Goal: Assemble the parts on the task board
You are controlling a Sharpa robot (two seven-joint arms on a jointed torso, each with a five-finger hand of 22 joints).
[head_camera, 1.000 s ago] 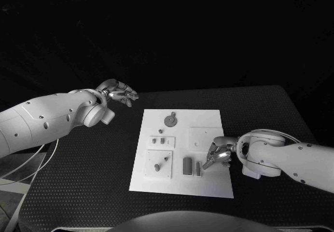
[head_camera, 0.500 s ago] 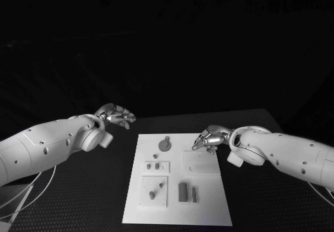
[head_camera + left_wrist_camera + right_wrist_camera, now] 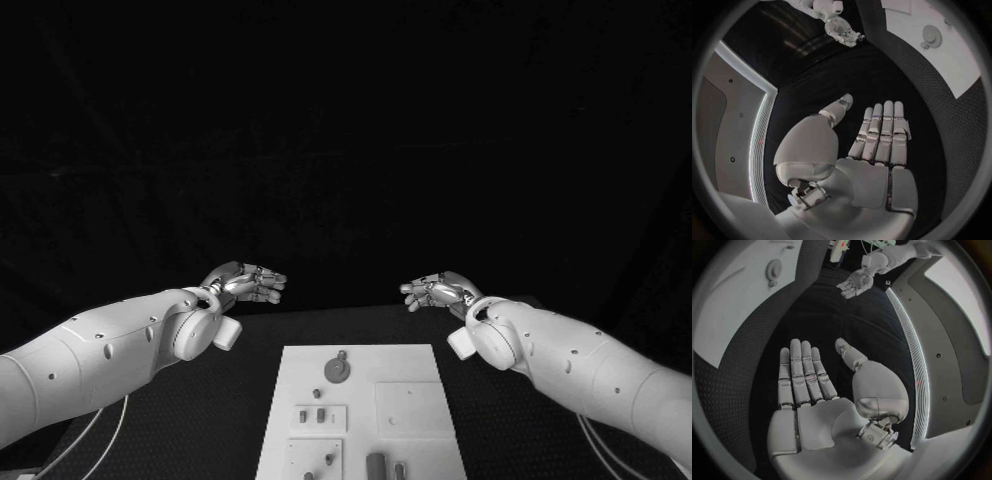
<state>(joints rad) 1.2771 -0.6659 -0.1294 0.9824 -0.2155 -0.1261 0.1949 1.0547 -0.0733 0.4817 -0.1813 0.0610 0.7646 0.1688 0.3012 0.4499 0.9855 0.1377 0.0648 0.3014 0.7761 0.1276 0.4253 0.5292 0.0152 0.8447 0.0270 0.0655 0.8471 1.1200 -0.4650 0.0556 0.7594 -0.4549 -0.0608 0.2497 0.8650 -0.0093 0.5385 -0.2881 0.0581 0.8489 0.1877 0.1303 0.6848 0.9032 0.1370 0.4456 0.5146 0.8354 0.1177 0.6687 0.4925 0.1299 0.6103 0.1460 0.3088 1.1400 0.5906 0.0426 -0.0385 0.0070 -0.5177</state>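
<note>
Nearest me in the head view, I note the white task board [image 3: 411,400] lying flat on the black table [image 3: 238,400], running off the lower edge. On it I see small grey parts: a slim upright piece [image 3: 375,466] at the near edge, a pair of short pegs [image 3: 319,418] in a raised block mid-board, and a round disc [image 3: 338,368] toward the far end. Beyond the board's far end, both arms are raised above the table. The left robot hand [image 3: 253,282] has its fingers extended, holding nothing. The right robot hand [image 3: 437,292] is likewise spread, palm bare, well apart from the board.
</note>
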